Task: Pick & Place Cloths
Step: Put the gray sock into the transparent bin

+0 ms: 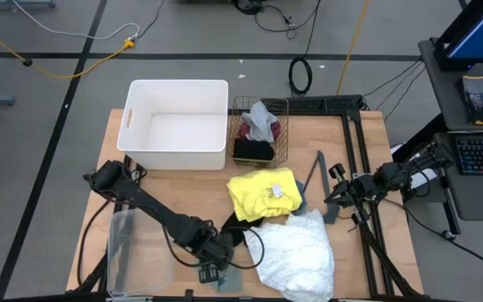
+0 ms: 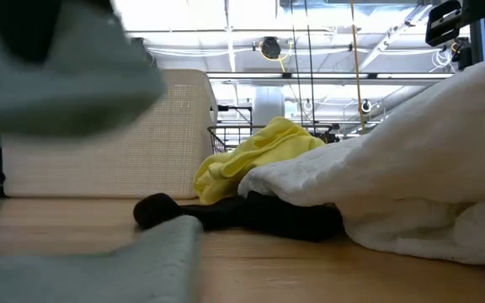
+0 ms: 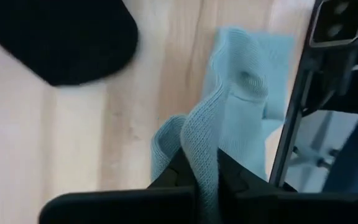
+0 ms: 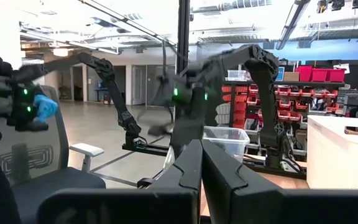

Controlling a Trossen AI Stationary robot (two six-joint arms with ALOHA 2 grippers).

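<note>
No readable txt, labels, brands or nos. anywhere: nothing legible on the cloths, bin, basket, worktop, arms or room gear behind.

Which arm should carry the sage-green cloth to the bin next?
Left. The left gripper is already shut on the sage-green cloth at the table's near edge. The right gripper sits apart, empty, near the right edge.

Bare table [image 1: 149,189] lies open at nine o'clock (white bin [image 1: 177,123] behind); yellow cloth [image 1: 262,194] and white lacy piece [image 1: 296,252] crowd the centre.
</note>
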